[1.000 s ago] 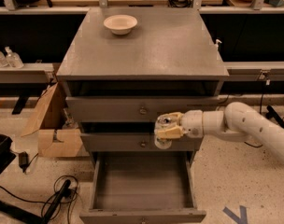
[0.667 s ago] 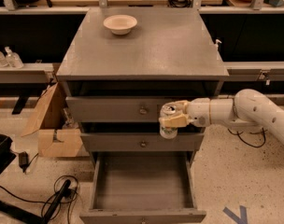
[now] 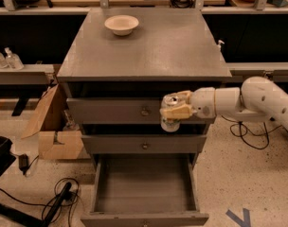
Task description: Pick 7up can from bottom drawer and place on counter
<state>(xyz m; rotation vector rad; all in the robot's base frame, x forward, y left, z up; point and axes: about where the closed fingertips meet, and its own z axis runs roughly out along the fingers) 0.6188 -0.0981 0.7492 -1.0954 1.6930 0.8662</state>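
My gripper [image 3: 175, 109] is shut on the 7up can [image 3: 169, 123], a pale silver can with a shiny lid. It holds the can upright in the air in front of the top drawer front, below the counter's front edge. The white arm comes in from the right. The bottom drawer [image 3: 144, 217] is pulled out wide and its inside is bare. The counter [image 3: 153, 46] is the flat grey top of the cabinet, above the can.
A cream bowl [image 3: 121, 24] sits at the back left of the counter. Two shut knobbed drawer fronts [image 3: 144, 145] lie above the open drawer. A cardboard box [image 3: 51, 126] and cables lie on the floor at the left.
The gripper has lifted the can upward and slightly right, from level with the middle drawer front to level with the top drawer front.
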